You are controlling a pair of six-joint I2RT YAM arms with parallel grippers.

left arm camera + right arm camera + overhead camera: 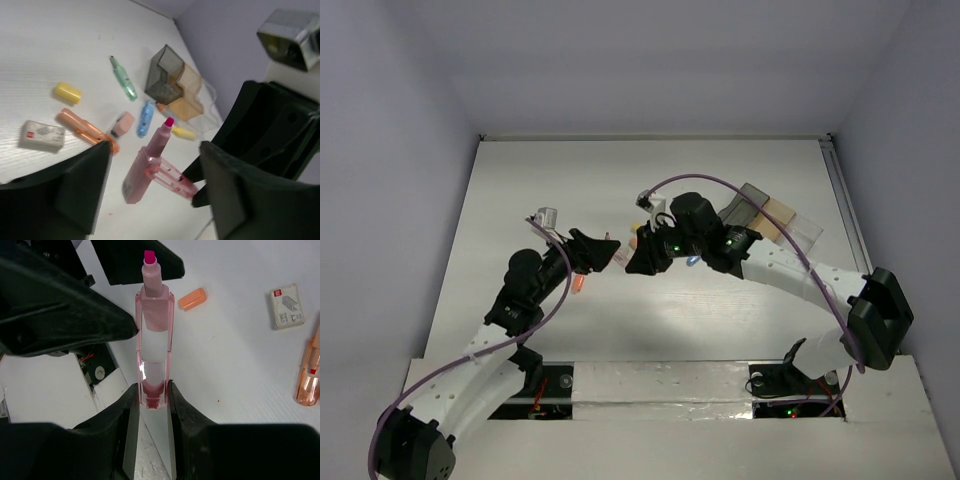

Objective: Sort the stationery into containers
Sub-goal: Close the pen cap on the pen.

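Top view overhead, far; 2 wrist views close, share highlighter.

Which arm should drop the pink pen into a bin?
Right. The right gripper is shut on the pink pen, and the bins sit on its side. The left gripper is open.

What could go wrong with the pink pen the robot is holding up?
The right gripper pinches only the end of the pink highlighter, so it might tilt or slip out. The left gripper is open around it; if the right lets go first, it would likely drop. Its bare tip could smear ink on a gripper.
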